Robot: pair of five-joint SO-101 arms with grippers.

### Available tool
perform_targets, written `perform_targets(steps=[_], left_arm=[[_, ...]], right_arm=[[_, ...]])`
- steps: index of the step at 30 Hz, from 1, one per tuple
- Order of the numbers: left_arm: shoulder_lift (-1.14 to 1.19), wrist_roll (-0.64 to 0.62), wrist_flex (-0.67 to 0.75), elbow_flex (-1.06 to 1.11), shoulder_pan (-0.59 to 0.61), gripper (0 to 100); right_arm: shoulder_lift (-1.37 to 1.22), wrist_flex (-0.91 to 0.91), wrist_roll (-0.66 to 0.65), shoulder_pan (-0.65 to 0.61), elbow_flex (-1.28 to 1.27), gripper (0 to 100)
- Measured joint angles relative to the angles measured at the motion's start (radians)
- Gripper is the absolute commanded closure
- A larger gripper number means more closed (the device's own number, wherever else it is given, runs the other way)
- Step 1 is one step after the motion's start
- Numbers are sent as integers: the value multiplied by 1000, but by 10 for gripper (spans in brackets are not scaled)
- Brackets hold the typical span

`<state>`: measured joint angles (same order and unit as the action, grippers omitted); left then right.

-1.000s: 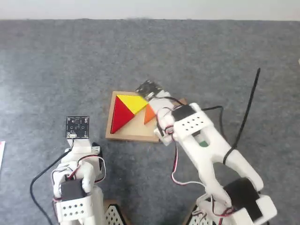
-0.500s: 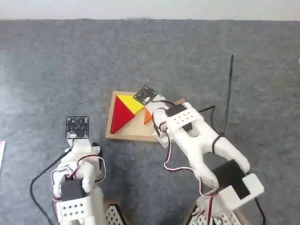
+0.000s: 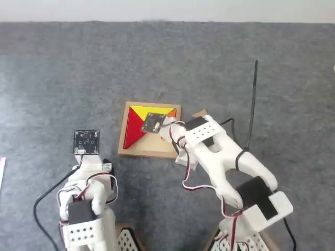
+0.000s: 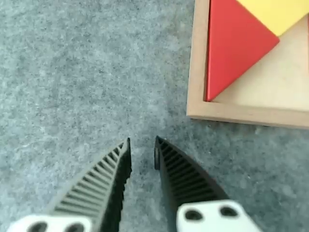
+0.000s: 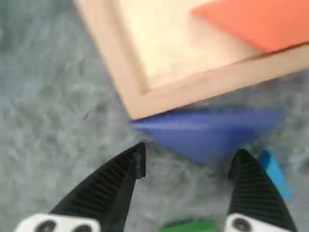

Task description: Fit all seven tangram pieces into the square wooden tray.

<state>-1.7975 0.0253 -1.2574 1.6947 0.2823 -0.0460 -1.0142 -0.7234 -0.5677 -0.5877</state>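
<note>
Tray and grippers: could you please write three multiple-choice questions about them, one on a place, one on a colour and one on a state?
1. Where does the blue triangle lie relative to the tray?
A. inside it
B. on the carpet, beside its outer wall
C. on top of its rim

2. What colour is the triangle against the tray wall nearest the left gripper?
A. red
B. green
C. white

3. The right gripper is:
A. shut on the blue triangle
B. open, holding nothing
C. shut on the tray wall

Answers:
1 B, the right wrist view shows it on the carpet outside the wall.
2 A, the red triangle lies along that wall.
3 B, its fingers stand wide apart above the blue triangle.
</note>
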Motion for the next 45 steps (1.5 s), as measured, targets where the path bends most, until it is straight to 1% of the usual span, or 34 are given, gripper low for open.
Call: perform_targets(steps=[4, 5, 6, 12, 15, 18, 20, 23, 25, 28, 36, 41, 45], left_arm=[[0, 0, 0, 0, 0, 920], [0, 0, 0, 0, 0, 920], [0, 0, 0, 0, 0, 920], [0, 0, 0, 0, 0, 920], [0, 0, 0, 0, 0, 920], [0, 0, 0, 0, 0, 920], [0, 0, 0, 0, 0, 920], [0, 0, 0, 0, 0, 920], [0, 0, 0, 0, 0, 920], [0, 0, 0, 0, 0, 920], [0, 0, 0, 0, 0, 920], [0, 0, 0, 0, 0, 920], [0, 0, 0, 0, 0, 920]], right_arm=[[0, -18, -44, -2, 0, 906], [0, -18, -46, -2, 0, 935], [0, -18, -48, 0, 0, 944], [2, -23, -49, 12, 0, 878], [58, -41, -49, 31, 0, 827], [127, -49, -49, 29, 0, 809], [144, -41, -44, 20, -2, 809], [144, 35, 31, -21, -32, 823], [143, 75, 74, -35, -49, 867], [117, 95, 91, -48, -51, 938], [61, 101, 92, -21, -48, 936], [61, 28, 17, 8, -46, 937], [61, -15, -6, 12, -44, 937]])
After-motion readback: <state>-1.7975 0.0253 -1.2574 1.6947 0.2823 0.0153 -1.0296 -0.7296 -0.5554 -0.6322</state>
